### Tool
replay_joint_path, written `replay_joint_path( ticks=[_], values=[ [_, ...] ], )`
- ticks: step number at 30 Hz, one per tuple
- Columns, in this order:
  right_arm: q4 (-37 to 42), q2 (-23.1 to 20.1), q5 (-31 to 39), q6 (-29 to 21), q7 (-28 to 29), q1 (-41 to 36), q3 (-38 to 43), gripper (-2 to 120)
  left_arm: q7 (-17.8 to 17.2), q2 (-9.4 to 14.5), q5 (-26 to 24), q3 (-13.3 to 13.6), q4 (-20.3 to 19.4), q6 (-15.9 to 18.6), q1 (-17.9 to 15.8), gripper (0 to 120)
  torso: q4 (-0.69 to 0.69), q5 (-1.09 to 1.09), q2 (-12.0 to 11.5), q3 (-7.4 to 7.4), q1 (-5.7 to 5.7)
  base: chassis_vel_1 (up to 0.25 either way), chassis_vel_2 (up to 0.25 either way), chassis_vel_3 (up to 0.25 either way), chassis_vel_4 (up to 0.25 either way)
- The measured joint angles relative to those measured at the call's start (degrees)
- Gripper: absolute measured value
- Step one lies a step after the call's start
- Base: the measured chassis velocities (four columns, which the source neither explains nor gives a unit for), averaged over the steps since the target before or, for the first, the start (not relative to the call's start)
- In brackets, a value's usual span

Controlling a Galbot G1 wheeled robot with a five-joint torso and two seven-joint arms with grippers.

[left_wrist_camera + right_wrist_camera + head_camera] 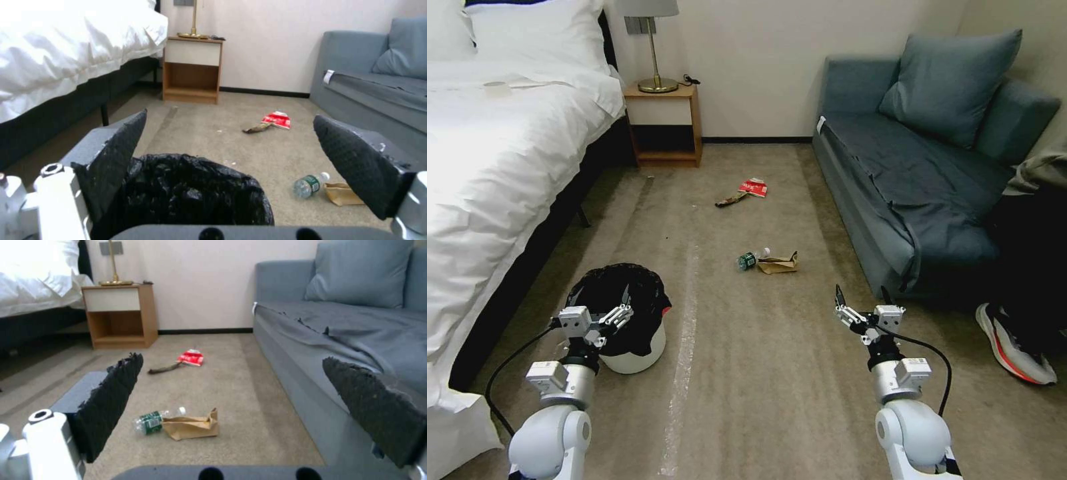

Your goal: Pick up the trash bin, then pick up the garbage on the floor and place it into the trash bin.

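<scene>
Left gripper (602, 313) above black-lined trash bin (639, 353)

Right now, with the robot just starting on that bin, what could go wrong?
The left gripper hovers open over the bin, whose loose black bag drapes the rim; the fingers might catch only the bag and let the bin slip or tip. The bottle lies on its side against the paper bag, so a nudge from the open right gripper could roll it away. The sneaker by the sofa could be mistaken for litter.
</scene>
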Motion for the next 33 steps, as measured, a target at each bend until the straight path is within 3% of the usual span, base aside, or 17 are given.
replay_joint_path(
  ticks=[26,32,33],
  values=[
    [-0.16,-0.27,-0.18,0.6,-0.01,-0.04,0.87,100,-0.11,-0.02,0.64,-0.32,0.5,-0.41,-0.61,100,0.0,0.0,0.0,0.0,0.0,0.0,0.0,0.0,0.0],
    [-0.56,-0.24,-0.04,0.12,0.01,0.76,0.9,100,-5.52,-0.25,0.87,0.29,0.95,1.49,-1.43,100,0.0,0.0,0.0,0.0,0.0,0.0,0.0,0.0,0.0],
    [-0.95,-0.15,-0.07,0.11,0.0,0.85,0.86,100,-10.16,-0.57,-0.25,1.0,0.87,3.57,-1.92,100,0.01,0.0,0.0,0.0,0.0,0.0,0.0,0.0,0.0]
  ],
)
